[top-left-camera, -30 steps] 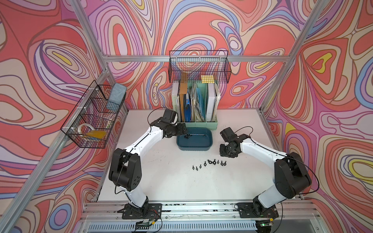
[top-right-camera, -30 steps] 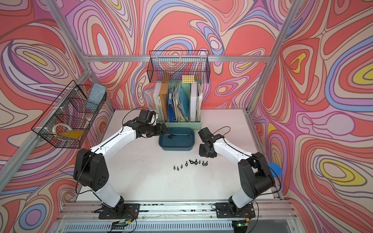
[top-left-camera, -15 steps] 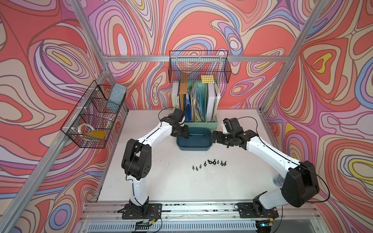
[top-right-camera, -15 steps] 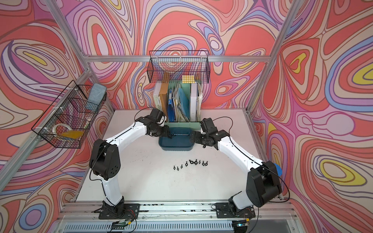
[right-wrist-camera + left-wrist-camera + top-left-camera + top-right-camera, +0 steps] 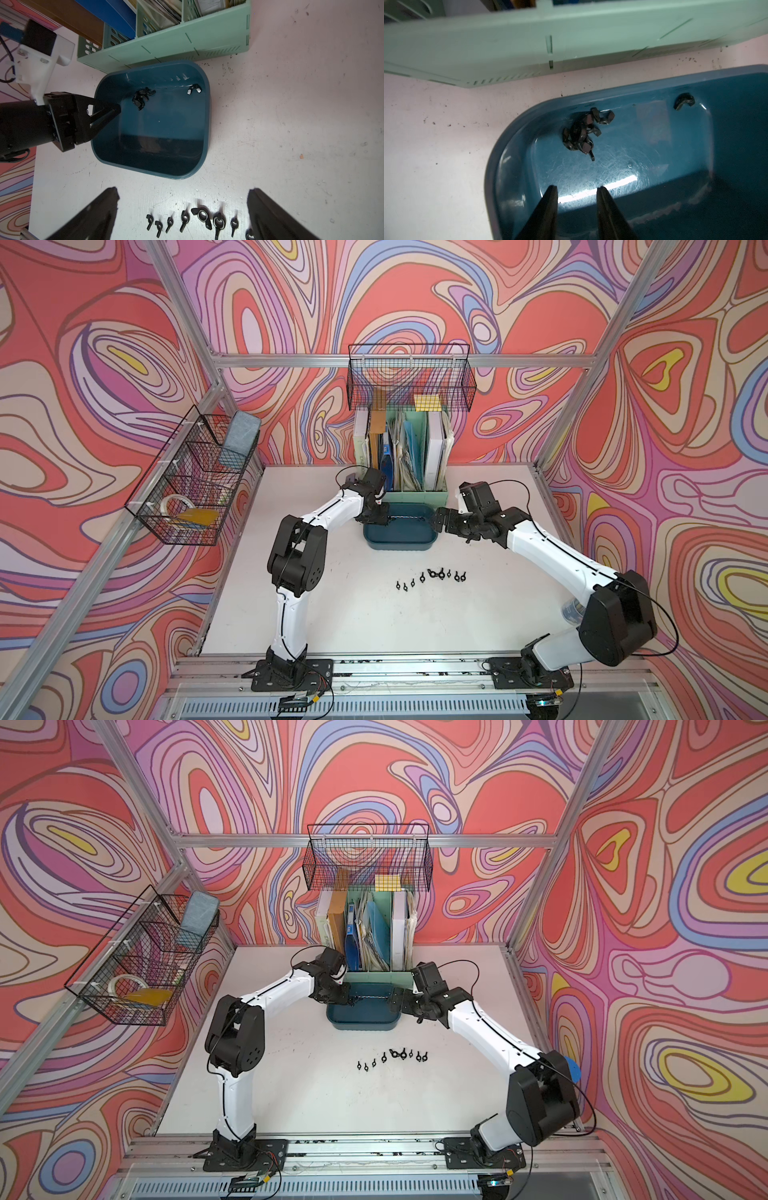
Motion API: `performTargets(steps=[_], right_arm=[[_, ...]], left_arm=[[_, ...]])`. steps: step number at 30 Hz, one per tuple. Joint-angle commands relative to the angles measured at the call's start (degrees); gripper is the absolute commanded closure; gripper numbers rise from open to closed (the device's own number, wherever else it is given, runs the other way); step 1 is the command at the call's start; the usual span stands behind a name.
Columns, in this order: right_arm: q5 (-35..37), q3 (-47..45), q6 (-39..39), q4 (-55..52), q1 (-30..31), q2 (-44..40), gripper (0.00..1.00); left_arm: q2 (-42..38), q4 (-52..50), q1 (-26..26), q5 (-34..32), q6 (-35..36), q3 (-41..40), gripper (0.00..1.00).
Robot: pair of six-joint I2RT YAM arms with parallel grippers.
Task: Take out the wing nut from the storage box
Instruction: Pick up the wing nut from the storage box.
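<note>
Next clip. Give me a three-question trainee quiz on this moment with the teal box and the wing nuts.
1. True or false: the storage box is empty.
2. Whose fingertips are over the box? A) left gripper B) right gripper C) neither
3. Fill in: the wing nuts already out lie in a ___ on the table.
Key: 1 false, a cluster and one lone nut lie inside. 2 A; the right gripper stands open beside it. 3 row.
</note>
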Motion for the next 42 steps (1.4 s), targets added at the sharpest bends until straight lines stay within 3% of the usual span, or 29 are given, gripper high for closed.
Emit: performTargets(steps=[1, 36, 38, 42], right_arm=[[0.4, 1.5, 0.6, 0.4, 0.3, 0.6, 0.02], [1.6, 0.5, 1.8, -0.8, 0.3, -0.3, 0.02], [1.5, 0.4, 1.8, -0.8, 0.2, -0.4, 0.02], [1.6, 0.5, 1.9, -0.6, 0.3, -0.2, 0.02]], left_arm=[[1.8, 1.9, -0.5, -1.2, 1.2, 1.1, 0.63], [9.4, 4.1, -1.0, -1.9, 1.9, 5.3, 0.68], [9.1, 4.3, -0.9, -2.2, 2.0, 5.0, 0.79], [7.6, 4.9, -0.9, -2.1, 1.9, 4.0, 0.85]])
